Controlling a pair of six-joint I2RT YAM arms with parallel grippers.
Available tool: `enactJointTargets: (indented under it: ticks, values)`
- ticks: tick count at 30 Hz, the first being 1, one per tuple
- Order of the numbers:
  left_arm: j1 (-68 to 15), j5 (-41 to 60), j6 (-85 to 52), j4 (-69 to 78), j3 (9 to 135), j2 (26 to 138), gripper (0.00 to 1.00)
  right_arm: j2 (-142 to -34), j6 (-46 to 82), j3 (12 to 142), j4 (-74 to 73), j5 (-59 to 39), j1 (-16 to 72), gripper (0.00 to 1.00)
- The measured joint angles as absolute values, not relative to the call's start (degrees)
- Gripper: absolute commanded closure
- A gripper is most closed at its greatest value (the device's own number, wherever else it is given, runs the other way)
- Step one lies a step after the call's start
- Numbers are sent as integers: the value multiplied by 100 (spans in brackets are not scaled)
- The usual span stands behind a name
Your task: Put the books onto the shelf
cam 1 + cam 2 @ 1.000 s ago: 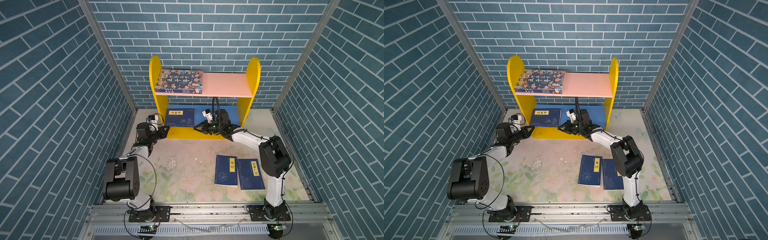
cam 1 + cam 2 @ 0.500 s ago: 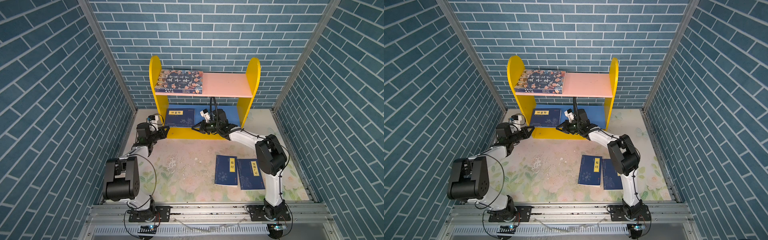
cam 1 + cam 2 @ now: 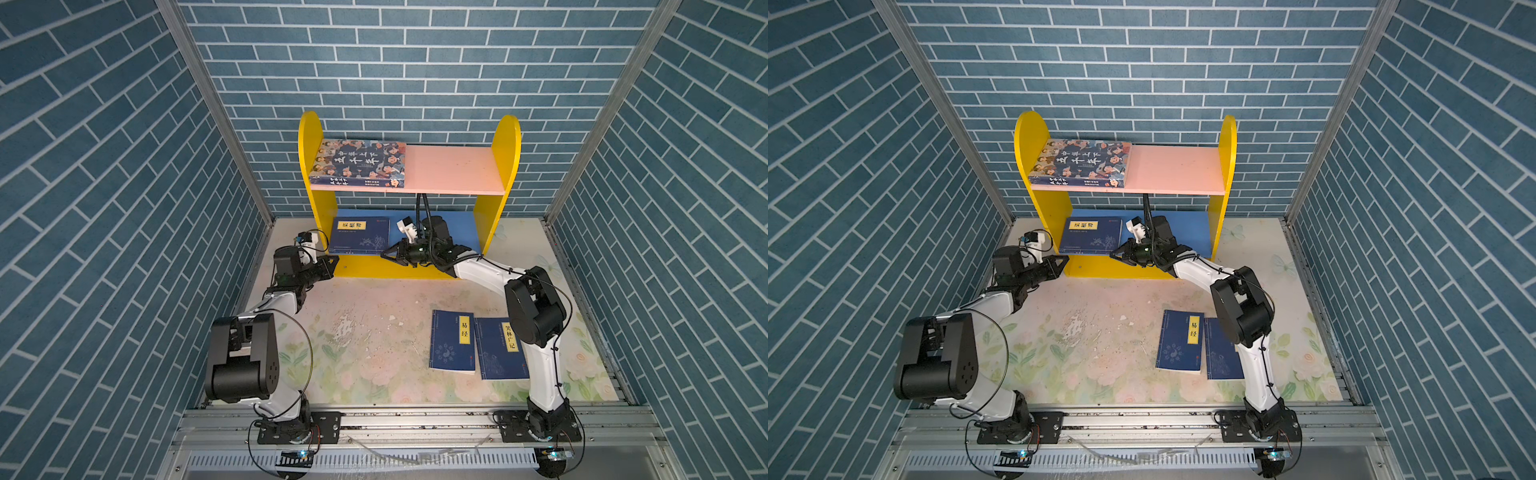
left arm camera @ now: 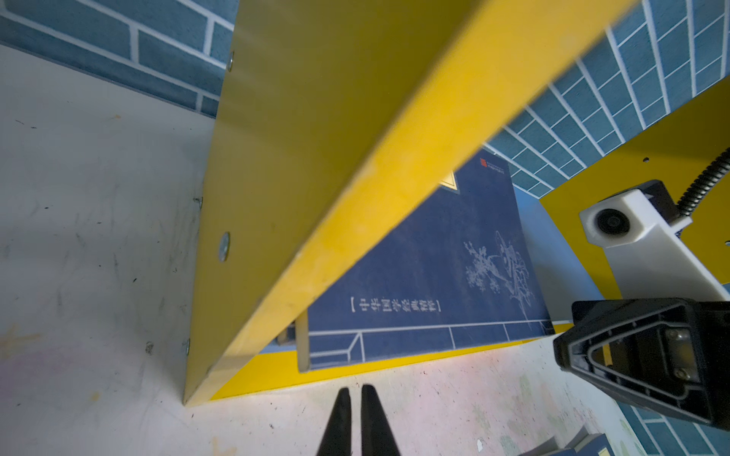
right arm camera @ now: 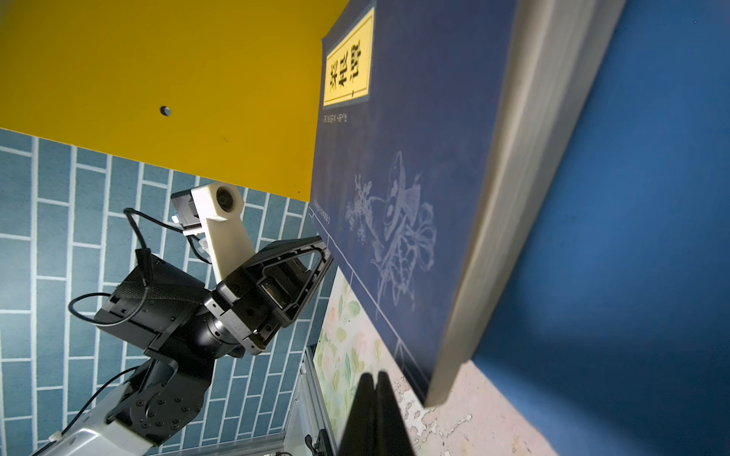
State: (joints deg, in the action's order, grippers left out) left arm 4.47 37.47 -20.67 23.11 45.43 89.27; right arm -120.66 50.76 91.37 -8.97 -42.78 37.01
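The shelf (image 3: 307, 137) stands against the back wall. A cartoon-faced book (image 3: 361, 164) lies flat on its pink upper board (image 3: 453, 170). A navy book (image 3: 360, 235) lies on the blue lower board (image 3: 467, 226), left half, its front edge at the board's front. Two more navy books (image 3: 453, 338) (image 3: 498, 349) lie side by side on the table at front right. My right gripper (image 3: 384, 254) is shut and empty, tips by the shelved navy book's (image 5: 411, 158) front right corner. My left gripper (image 3: 334, 262) is shut and empty, low at the shelf's left front corner (image 4: 316, 158).
Blue brick walls close in the left, right and back. The floral table mat (image 3: 374, 340) has a scuffed patch in the middle. The right arm's elbow (image 3: 534, 311) hangs over the two books on the table. The pink board's right half and the blue board's right part are bare.
My right gripper has moved a little to the left, closer to the navy book on the lower board. The left arm has stayed where it was.
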Motion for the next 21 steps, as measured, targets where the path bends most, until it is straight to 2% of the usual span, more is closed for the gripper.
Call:
enactJointTargets:
  ticks: [21]
  values:
    - [447, 3726, -2080, 2318, 4674, 8991, 90, -12232, 5052, 9356, -458, -4359, 3723, 95]
